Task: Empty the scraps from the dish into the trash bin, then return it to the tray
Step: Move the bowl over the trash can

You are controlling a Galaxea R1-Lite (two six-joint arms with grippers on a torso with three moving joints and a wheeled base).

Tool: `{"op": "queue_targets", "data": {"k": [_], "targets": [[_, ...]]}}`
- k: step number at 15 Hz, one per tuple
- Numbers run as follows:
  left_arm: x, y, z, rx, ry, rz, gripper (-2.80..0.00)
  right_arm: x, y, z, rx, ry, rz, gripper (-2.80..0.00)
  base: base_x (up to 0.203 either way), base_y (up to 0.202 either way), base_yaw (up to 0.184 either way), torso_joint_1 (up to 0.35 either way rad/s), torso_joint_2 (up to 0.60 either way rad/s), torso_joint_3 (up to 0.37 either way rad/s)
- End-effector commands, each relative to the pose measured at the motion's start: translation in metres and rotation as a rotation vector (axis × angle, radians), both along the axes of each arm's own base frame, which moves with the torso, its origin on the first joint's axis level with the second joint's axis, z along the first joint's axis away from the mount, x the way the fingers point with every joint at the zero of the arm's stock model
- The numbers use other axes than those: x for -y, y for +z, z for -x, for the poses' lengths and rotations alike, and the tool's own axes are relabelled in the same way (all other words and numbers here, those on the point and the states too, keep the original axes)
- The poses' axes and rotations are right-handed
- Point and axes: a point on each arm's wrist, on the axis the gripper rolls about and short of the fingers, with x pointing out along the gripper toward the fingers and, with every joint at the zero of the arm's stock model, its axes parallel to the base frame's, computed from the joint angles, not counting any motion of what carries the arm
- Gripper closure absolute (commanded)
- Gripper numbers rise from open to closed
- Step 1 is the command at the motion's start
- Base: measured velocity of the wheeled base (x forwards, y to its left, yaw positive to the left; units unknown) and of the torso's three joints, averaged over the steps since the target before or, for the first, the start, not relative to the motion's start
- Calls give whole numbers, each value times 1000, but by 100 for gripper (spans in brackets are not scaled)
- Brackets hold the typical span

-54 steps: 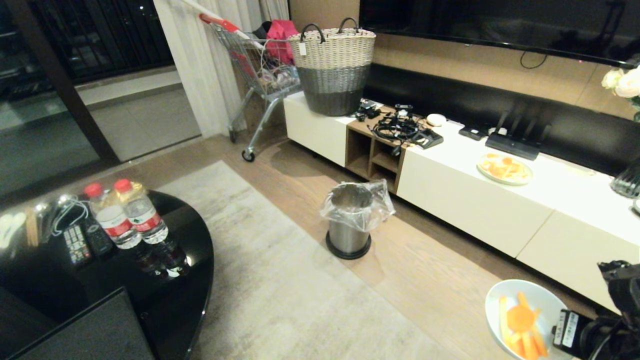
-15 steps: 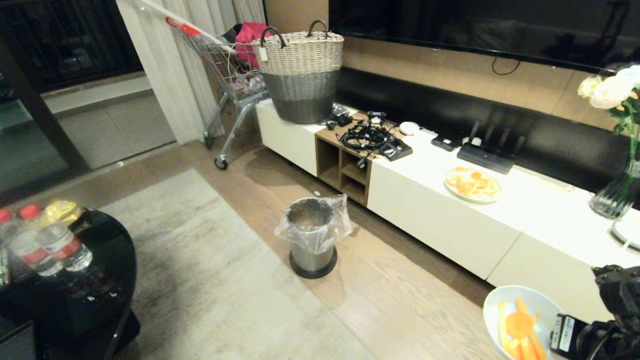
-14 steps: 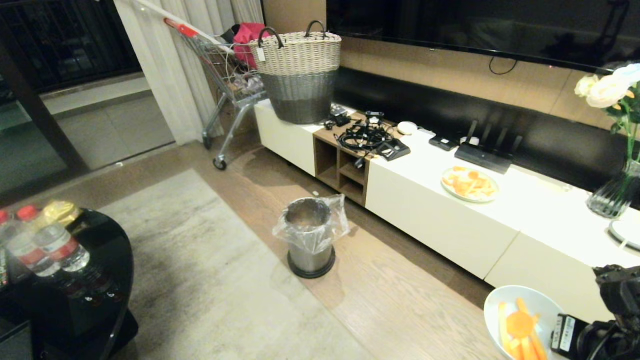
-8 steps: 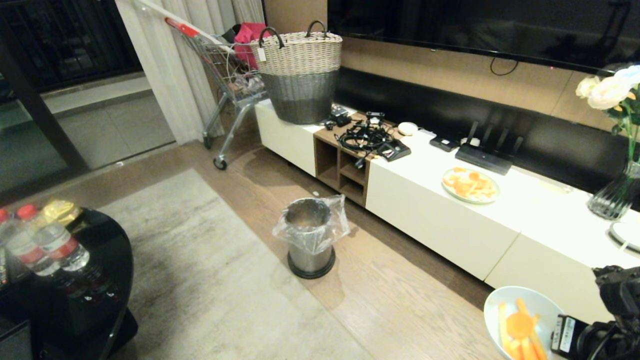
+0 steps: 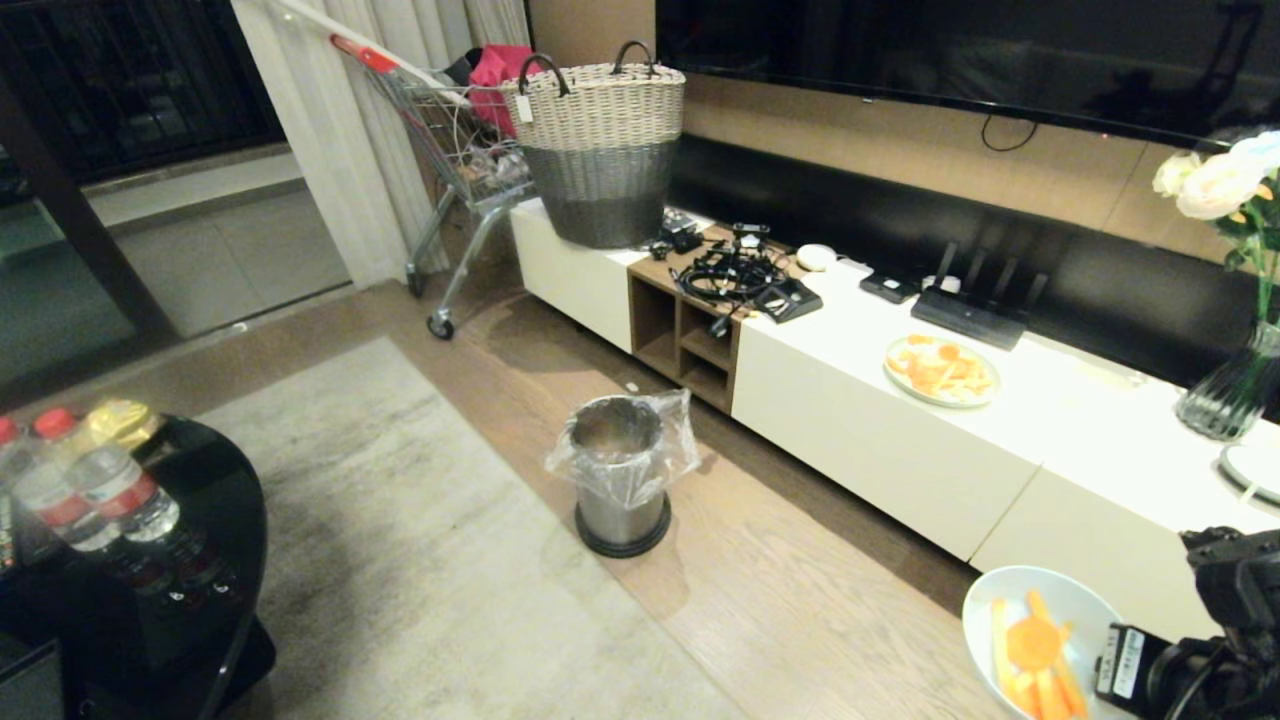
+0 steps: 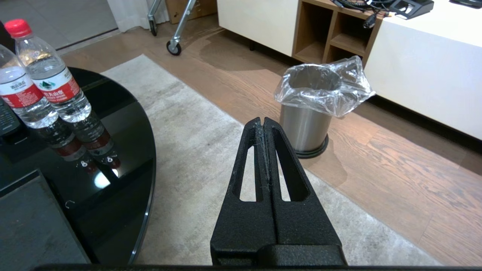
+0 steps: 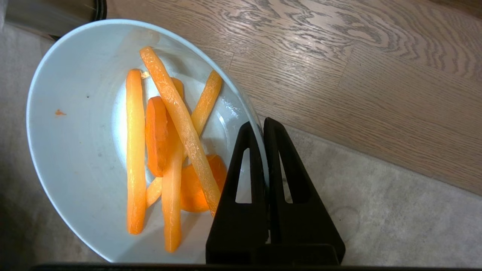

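Scraps (image 7: 169,150), thin orange and pale yellow strips and slices, lie in the small round white dish (image 7: 75,150), whose rim is clenched between the right gripper (image 7: 262,126) jaws low at the robot's right, above the floor. Over the last second the view has stopped shifting and the small brushed-steel trash bin (image 5: 620,470) with its clear liner stays well apart from the dish, so I judge the approach paused, tipping not yet begun. Left gripper (image 6: 262,122) is pressed closed and empty, parked facing the bin.
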Motion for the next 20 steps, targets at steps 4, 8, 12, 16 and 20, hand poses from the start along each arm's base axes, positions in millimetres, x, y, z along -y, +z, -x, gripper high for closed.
{"op": "queue_targets", "data": {"k": [4, 8, 12, 16, 20], "targets": [[0, 0, 0, 1, -2, 0, 0, 1, -4, 3, -10, -4, 3, 0, 22, 0, 0, -3, 1, 2], [0, 0, 0, -1, -2, 1, 0, 1, -4, 3, -10, -4, 3, 0, 179, 0, 1, 2, 4, 1], [0, 0, 0, -1, -2, 0, 0, 1, -4, 3, -8, -2, 3, 0, 187, 0, 1, 3, 4, 2], [0, 0, 0, 1, -2, 0, 0, 0, -3, 2, -6, -1, 3, 0, 183, 0, 3, 3, 3, 5], [0, 0, 0, 1, 2, -2, 0, -1, 0, -1, 9, 2, 1, 0, 34, 0, 0, 2, -1, 1]]}}
